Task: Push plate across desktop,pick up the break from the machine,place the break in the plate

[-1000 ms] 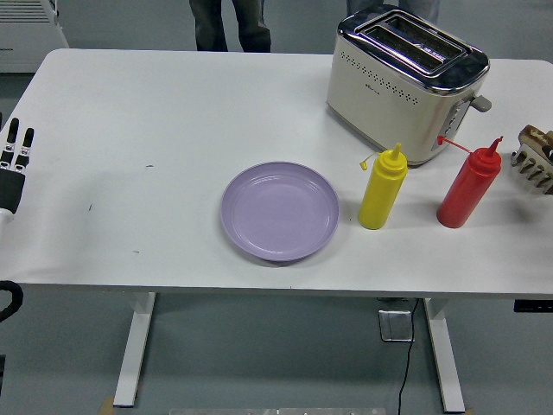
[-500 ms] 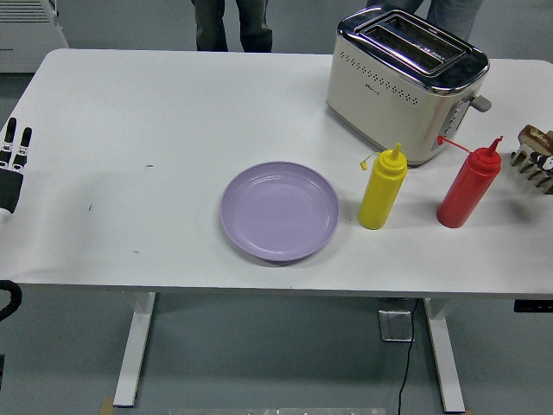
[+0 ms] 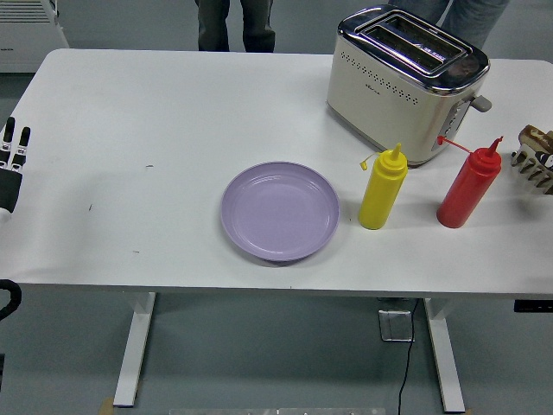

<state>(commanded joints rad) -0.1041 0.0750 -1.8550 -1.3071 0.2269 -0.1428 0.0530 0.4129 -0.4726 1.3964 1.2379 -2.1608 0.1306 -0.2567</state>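
Observation:
A purple plate [image 3: 279, 210] lies flat near the middle of the table, nothing on it. The cream and chrome toaster [image 3: 406, 82] stands at the back right; its two slots look dark and I see no bread in them. At the right edge my right hand [image 3: 535, 166] pokes into view, fingers at a brown piece of bread [image 3: 535, 137] in a pale slotted rack; most of the hand is cut off. My left hand [image 3: 12, 149] rests at the far left edge, fingers straight and holding nothing, well away from the plate.
A yellow squeeze bottle [image 3: 383, 188] and a red one [image 3: 469, 184] stand between the plate and my right hand, in front of the toaster. Legs of people [image 3: 233, 22] show beyond the table's far edge.
My left hand has barely moved at the left edge. My right hand at the bread has barely shifted. The people behind the table have moved a little.

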